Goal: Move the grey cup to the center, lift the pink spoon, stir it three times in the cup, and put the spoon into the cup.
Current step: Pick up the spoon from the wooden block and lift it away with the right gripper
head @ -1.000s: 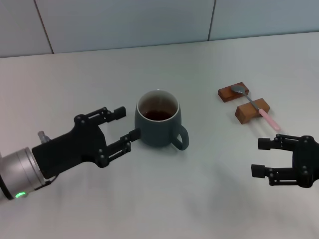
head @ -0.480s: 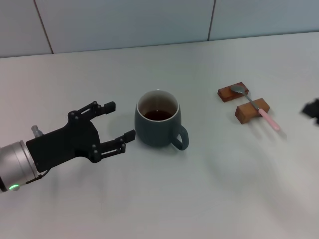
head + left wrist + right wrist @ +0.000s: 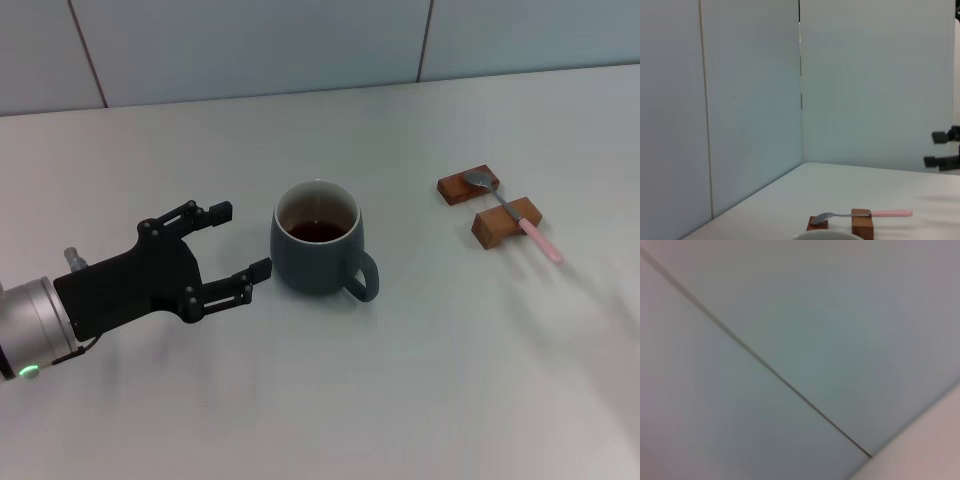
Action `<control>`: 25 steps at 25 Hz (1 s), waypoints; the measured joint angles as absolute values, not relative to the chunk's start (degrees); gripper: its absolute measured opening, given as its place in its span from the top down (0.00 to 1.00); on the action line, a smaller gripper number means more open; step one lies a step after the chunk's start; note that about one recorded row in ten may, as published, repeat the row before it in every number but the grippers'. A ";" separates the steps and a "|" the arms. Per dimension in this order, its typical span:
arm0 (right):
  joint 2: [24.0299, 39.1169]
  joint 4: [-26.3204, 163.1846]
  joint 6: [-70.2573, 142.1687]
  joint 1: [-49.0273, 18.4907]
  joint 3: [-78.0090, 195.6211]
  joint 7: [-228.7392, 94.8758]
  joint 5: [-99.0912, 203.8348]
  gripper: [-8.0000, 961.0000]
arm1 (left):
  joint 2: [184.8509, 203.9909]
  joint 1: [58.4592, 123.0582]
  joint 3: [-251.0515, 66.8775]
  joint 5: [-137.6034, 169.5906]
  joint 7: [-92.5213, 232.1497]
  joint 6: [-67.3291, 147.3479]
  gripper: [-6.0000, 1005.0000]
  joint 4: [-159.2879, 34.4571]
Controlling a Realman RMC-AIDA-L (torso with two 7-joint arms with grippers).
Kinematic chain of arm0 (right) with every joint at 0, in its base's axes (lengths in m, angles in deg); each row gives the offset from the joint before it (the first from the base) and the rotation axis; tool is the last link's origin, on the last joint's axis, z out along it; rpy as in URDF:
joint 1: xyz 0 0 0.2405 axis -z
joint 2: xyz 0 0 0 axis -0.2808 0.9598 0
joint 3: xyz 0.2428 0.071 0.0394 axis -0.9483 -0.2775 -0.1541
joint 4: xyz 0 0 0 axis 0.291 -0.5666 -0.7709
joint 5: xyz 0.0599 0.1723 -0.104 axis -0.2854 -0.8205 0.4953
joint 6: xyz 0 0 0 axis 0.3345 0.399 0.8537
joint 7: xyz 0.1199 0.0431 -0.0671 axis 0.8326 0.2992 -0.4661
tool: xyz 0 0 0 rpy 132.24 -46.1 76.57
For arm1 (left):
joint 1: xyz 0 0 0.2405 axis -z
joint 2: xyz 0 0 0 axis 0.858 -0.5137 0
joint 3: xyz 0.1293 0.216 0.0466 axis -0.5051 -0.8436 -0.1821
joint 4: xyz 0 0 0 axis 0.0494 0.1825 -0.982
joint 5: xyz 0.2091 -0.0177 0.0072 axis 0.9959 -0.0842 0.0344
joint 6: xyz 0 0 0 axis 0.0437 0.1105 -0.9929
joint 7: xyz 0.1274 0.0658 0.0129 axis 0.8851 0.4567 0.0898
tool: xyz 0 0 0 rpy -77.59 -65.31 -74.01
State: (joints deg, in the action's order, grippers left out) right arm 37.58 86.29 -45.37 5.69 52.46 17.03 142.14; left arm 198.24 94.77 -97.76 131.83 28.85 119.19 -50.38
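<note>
The grey cup [image 3: 318,250] stands upright near the table's middle, dark liquid inside, its handle toward the front right. Its rim just shows in the left wrist view [image 3: 827,235]. My left gripper [image 3: 243,240] is open and empty, just left of the cup and not touching it. The pink spoon [image 3: 520,218] lies across two brown wooden blocks at the right, bowl on the far block; it also shows in the left wrist view [image 3: 865,214]. My right gripper is out of the head view; the left wrist view shows it [image 3: 946,148] in the air, open and empty.
The far wooden block [image 3: 467,185] and the near wooden block [image 3: 507,224] carry the spoon. A pale panelled wall [image 3: 250,50] runs behind the white table [image 3: 420,380]. The right wrist view shows wall panels and a corner of the table.
My left gripper has drawn back a little to the left from the cup. My right gripper has left the head view from the front right. Cup and spoon have not moved.
</note>
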 joint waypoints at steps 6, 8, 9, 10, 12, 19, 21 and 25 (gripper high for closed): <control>37.10 84.29 -41.29 3.28 54.58 18.02 144.23 0.13 | 198.28 94.27 -97.23 131.66 29.11 119.77 0.16 -50.51; 37.15 83.83 -39.71 2.48 54.65 18.76 145.26 0.13 | 198.29 94.22 -97.22 131.63 29.16 119.82 0.16 -50.52; 37.14 83.52 -38.90 2.11 54.79 19.30 145.65 0.13 | 198.29 94.20 -97.22 131.61 29.18 119.84 0.16 -50.51; 37.15 83.16 -38.02 1.79 54.92 19.90 146.09 0.13 | 198.29 94.20 -97.22 131.61 29.18 119.84 0.16 -50.51; 37.14 82.57 -36.76 1.26 55.11 20.64 146.78 0.13 | 198.32 94.18 -97.19 131.53 29.34 119.94 0.16 -50.59; 37.10 80.72 -33.46 -1.00 57.32 21.09 147.61 0.13 | 198.33 94.25 -97.29 131.02 29.39 119.97 0.16 -50.64; 37.10 80.50 -32.87 -1.37 57.81 21.14 147.62 0.13 | 198.33 94.34 -97.31 130.97 29.40 120.01 0.16 -50.68; 37.16 80.01 -31.32 -2.26 58.62 21.16 147.77 0.13 | 198.33 94.33 -97.39 130.97 29.42 120.19 0.16 -50.68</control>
State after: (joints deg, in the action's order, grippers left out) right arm 37.16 80.01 -31.32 -2.26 58.62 21.16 147.77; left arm 198.33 94.33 -97.39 130.97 29.42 120.19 -50.68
